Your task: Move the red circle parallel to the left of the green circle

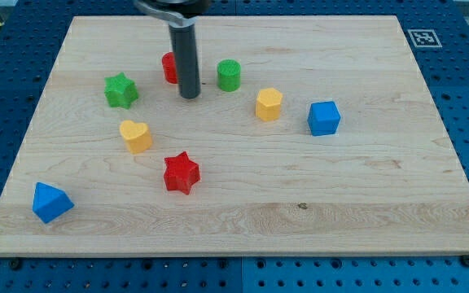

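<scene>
The red circle (pixel 168 67) sits near the view's top, partly hidden behind my rod. The green circle (pixel 229 75) stands to its right, at about the same height in the view. My tip (pixel 189 95) rests on the board between the two, just right of and slightly below the red circle, close to it; I cannot tell whether it touches. A gap separates the tip from the green circle.
A green star (pixel 120 89) lies left of the red circle. A yellow heart (pixel 136 135), a red star (pixel 181 172) and a blue triangular block (pixel 51 202) lie lower left. A yellow hexagon (pixel 269 104) and a blue cube (pixel 324 118) lie at the right.
</scene>
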Controlling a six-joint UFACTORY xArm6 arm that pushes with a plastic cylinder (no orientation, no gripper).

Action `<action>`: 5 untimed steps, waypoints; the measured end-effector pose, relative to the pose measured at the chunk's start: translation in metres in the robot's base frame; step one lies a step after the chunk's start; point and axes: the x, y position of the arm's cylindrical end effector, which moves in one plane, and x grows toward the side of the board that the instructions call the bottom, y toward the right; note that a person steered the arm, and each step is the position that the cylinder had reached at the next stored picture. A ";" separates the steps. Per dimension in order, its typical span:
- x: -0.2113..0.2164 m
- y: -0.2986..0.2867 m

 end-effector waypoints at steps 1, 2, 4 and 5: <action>0.002 -0.030; -0.014 -0.053; -0.043 -0.036; -0.044 -0.014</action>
